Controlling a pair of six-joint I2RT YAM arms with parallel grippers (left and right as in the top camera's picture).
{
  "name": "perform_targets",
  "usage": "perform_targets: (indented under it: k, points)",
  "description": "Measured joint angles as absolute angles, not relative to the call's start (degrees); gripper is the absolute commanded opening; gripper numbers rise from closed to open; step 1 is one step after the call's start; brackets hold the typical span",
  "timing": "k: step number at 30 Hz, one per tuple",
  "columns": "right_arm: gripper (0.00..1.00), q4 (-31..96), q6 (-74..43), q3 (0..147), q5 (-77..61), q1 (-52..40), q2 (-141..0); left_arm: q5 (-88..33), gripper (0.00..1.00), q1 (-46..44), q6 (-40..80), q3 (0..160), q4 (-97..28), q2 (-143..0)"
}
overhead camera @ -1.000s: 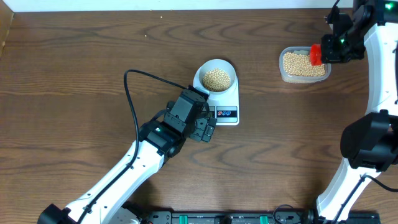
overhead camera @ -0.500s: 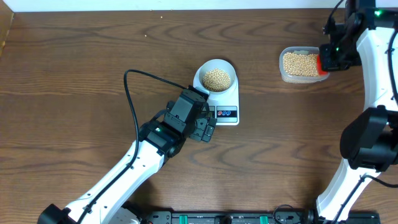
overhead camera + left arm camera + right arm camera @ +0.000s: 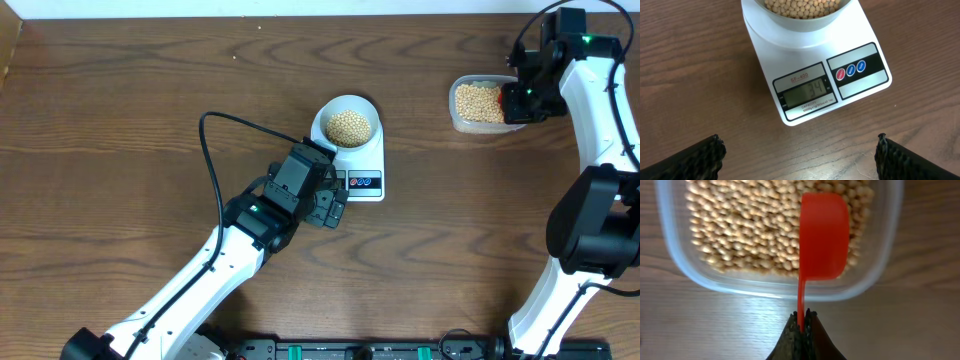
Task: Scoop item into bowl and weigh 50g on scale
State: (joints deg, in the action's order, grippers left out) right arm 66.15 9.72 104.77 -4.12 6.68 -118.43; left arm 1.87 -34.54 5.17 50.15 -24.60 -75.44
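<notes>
Over at the tub (image 3: 765, 287), the right claw (image 3: 804, 321) has come down lower in the last second. It's pinching the handle of the red scoop (image 3: 822, 235) tight, cup now over the beans (image 3: 740, 230) at one end. On the scale (image 3: 812, 60) the display (image 3: 805, 94) reads 34, and the bowl (image 3: 800, 25) sits there heaped, so I'd call this another load coming. The left claw (image 3: 799, 152) hangs spread wide and empty off the scale's button edge, unmoved. The tub wall runs right under the handle. There's open table (image 3: 420, 60) between tub and bowl for the carry.
</notes>
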Motion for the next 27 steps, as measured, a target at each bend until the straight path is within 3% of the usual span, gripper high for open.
perform_targets:
  k: [14,27]
  points:
    - [0.01,62.52,5.43,104.12,-20.75,8.51,-118.43,1.87,0.98,-34.54,5.17,50.15,-24.60,-75.44]
    - [0.01,62.13,3.05,99.31,-35.90,17.26,-118.43,1.87,0.98,-34.54,5.17,50.15,-24.60,-75.44]
